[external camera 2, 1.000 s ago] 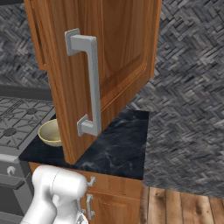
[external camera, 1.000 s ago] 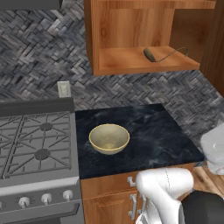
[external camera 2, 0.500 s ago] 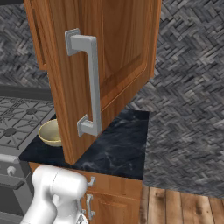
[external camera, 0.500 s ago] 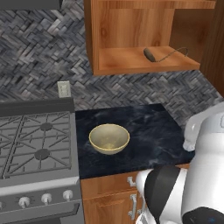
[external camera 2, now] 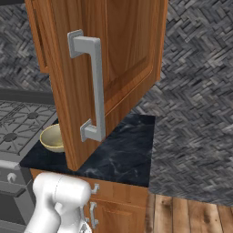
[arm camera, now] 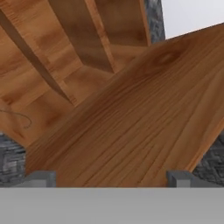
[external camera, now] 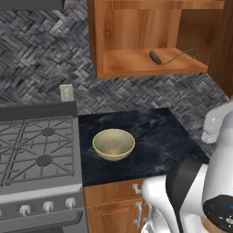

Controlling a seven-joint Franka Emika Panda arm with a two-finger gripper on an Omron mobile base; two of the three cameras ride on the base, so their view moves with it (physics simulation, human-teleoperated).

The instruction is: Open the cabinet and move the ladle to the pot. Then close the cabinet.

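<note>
The cabinet [external camera: 150, 41] hangs on the herringbone stone wall [external camera: 41, 59] with its door [external camera 2: 113, 68] swung fully out; the right base view shows the door's raised-panel face and its long vertical silver bar handle [external camera 2: 93, 86] reaching over the front of the counter. Below it lies the dark marble countertop [external camera: 154, 141], with the gas stove [external camera: 36, 150] at its left end and a free edge at its right, past which wooden floor [external camera 2: 191, 214] shows. The white arm [external camera: 214, 182] rises at the lower right of the left base view, close to the counter's right front corner.

In the hand view the gripper [arm camera: 113, 178] has its two fingertips [arm camera: 41, 177] spread wide apart with nothing between them; it faces the cabinet's wood at close range and touches nothing that can be seen.

A yellowish-beige bowl [external camera: 113, 144] sits on the left half of the counter near the stove, leaving the right half as open room. The ladle [external camera: 157, 57] lies on the cabinet's shelf toward its right side, scoop to the left and thin wire handle curving right toward the side wall, with bare shelf to its left. A small wall outlet [external camera: 67, 93] sits above the stove's back.
</note>
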